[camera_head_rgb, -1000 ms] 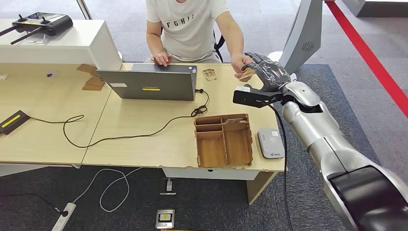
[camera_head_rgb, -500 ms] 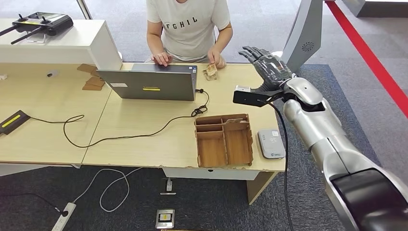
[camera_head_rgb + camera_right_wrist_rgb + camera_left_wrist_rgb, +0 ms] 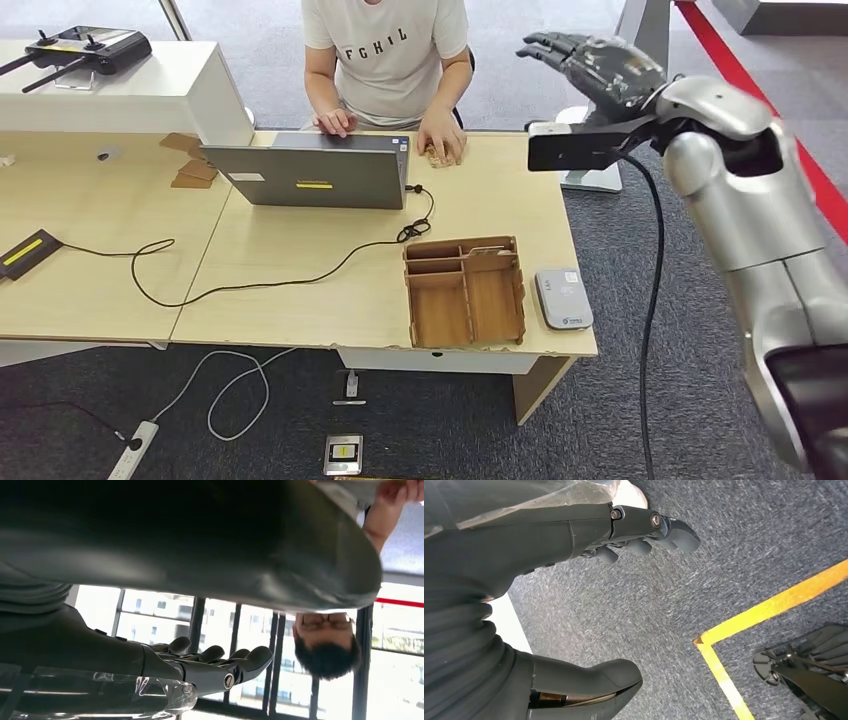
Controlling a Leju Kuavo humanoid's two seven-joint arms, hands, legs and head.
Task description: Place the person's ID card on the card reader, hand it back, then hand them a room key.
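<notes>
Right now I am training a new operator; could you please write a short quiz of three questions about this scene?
1. True or false: the right hand holds a card.
2. Which lies nearest the table's right edge: (a) the laptop, (b) the wooden tray, (c) the grey card reader?
3. Fill in: the person's hand rests on the ____ beside the laptop.

Key
1. False. Its fingers are spread in the air with nothing in them.
2. (c). The card reader lies to the right of the wooden tray, near the table's corner.
3. Table.
</notes>
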